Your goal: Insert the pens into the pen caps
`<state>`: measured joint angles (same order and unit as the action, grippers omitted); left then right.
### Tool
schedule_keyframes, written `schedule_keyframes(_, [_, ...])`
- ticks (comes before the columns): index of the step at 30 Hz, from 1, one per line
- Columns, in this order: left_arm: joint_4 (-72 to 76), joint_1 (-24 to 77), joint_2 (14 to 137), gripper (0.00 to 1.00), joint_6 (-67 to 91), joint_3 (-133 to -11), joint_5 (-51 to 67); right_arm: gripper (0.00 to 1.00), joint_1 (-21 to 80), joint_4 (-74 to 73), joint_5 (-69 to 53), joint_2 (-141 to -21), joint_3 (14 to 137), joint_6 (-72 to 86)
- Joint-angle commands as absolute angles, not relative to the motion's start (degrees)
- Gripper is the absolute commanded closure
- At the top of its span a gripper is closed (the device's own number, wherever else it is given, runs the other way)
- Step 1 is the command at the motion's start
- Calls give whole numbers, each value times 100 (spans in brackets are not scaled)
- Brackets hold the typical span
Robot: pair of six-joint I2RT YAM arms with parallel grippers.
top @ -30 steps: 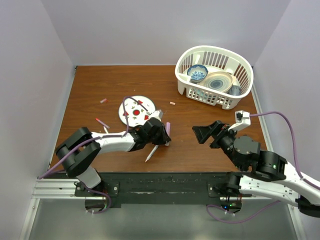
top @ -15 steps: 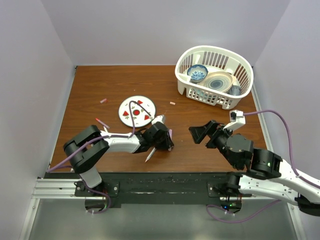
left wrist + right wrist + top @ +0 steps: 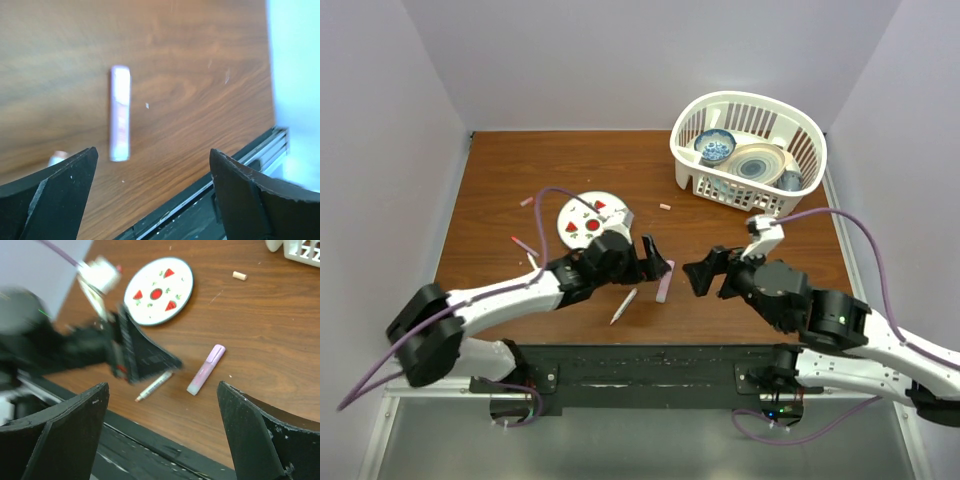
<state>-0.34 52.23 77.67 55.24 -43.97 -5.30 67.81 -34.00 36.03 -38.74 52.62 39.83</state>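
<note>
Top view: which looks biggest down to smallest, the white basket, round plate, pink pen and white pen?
White basket, then round plate, then pink pen, then white pen: about as long as the pink one, but thinner.

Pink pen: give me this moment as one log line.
pink pen: flat on table, unheld | left gripper: open, over it | right gripper: open, empty | white pen: on table

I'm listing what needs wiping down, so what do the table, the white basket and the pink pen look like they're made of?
Table: wood or a wood-look laminate; it is brown with visible grain and a slight sheen.
Basket: probably white moulded plastic, going by its slotted walls and smooth rolled rim.
Pink pen: looks like smooth pale plastic, fairly matte, though blur leaves the finish uncertain.
</note>
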Motion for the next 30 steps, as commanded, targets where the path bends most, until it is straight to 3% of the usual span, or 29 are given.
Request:
schedule_keyframes(1, [-825,4442,6473,0,4932,-4026,-730,8,6794,-2902,2946,-4455,5476,2675])
schedule_keyframes(6, [-1431,3666,5267,0,3896,-3946,-483,7,6776,-2496,2681,-4982,5431,2110])
schedule_keyframes(10, [-2398,3639,4467,0,3096,-4227,-1745,6,6733,-2417,2540,-5789,5493,1470])
schedule_keyframes(14, [-2846,3639,3842,0,2699,-4254,-2249,5,6592,-2399,2461,-6658,5633,889])
schedule_keyframes(18, [-3296,3647,3314,0,2935,-4271,-3040,5,6372,-2863,1086,-7847,6011,-208])
schedule_keyframes(22, [-3191,3639,2709,0,2971,-4192,-3426,13,6284,-2997,695,-8857,6485,-1017])
schedule_keyframes(24, [-3234,3639,2515,0,2979,-4184,-3620,25,6275,-3032,467,-9383,6635,-1308])
schedule_keyframes(26, [-3339,3647,2268,0,3041,-4184,-3980,31,6267,-3059,89,-9658,6837,-1730])
schedule_keyframes(30, [-3489,3647,1864,0,3269,-4184,-4227,32,6249,-3260,-553,-10133,7145,-2355])
